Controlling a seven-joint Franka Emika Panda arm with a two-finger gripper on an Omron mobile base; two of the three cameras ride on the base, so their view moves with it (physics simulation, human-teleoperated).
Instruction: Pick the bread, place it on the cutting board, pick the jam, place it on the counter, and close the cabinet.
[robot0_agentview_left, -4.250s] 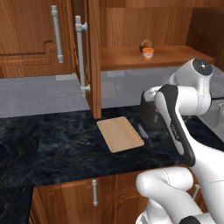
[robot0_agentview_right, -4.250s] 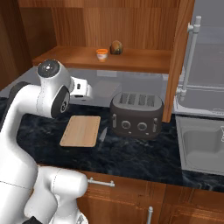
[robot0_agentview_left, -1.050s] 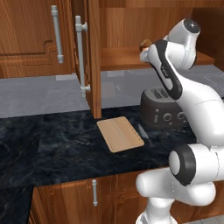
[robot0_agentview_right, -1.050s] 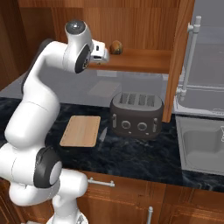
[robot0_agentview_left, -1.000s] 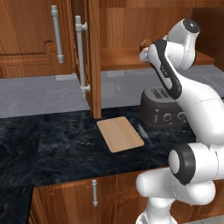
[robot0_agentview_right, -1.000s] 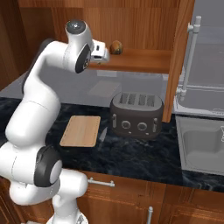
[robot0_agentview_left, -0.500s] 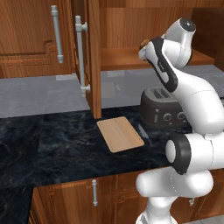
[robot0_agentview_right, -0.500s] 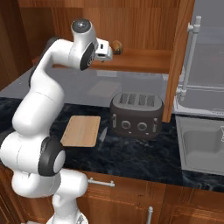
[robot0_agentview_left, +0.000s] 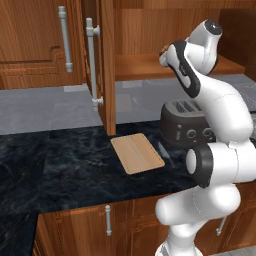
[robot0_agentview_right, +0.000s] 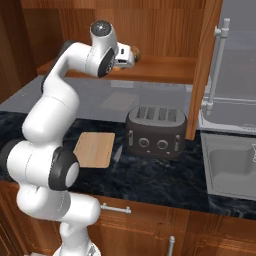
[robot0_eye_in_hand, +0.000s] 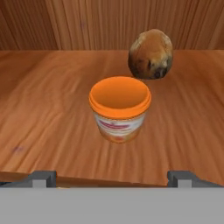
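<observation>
On the open cabinet's wooden shelf (robot0_eye_in_hand: 43, 113) stands the jam (robot0_eye_in_hand: 120, 107), a small orange jar, straight ahead of my gripper (robot0_eye_in_hand: 112, 179). The bread (robot0_eye_in_hand: 151, 54), a mottled brown lump, sits just behind the jar and a little to its right; it also peeks past the hand (robot0_agentview_right: 136, 51). My gripper is open, its fingertips (robot0_eye_in_hand: 43, 178) wide apart short of the jar and touching nothing. The cutting board (robot0_agentview_left: 136, 153) lies bare on the dark marbled counter (robot0_agentview_left: 60, 165) below the shelf. The cabinet door (robot0_agentview_left: 107, 65) with its long grey handle (robot0_agentview_left: 91, 65) stands open.
A dark toaster (robot0_agentview_right: 156, 131) stands on the counter right of the cutting board, under the shelf. A steel sink (robot0_agentview_right: 232, 167) lies at the far right. The other open cabinet door (robot0_agentview_right: 206, 65) hangs beside the toaster. A closed wall cabinet (robot0_agentview_left: 35, 45) is at the left.
The arm has risen from counter height to the shelf, and over the last second the hand has edged further in toward the jar and the bread. The gripper holds nothing.
</observation>
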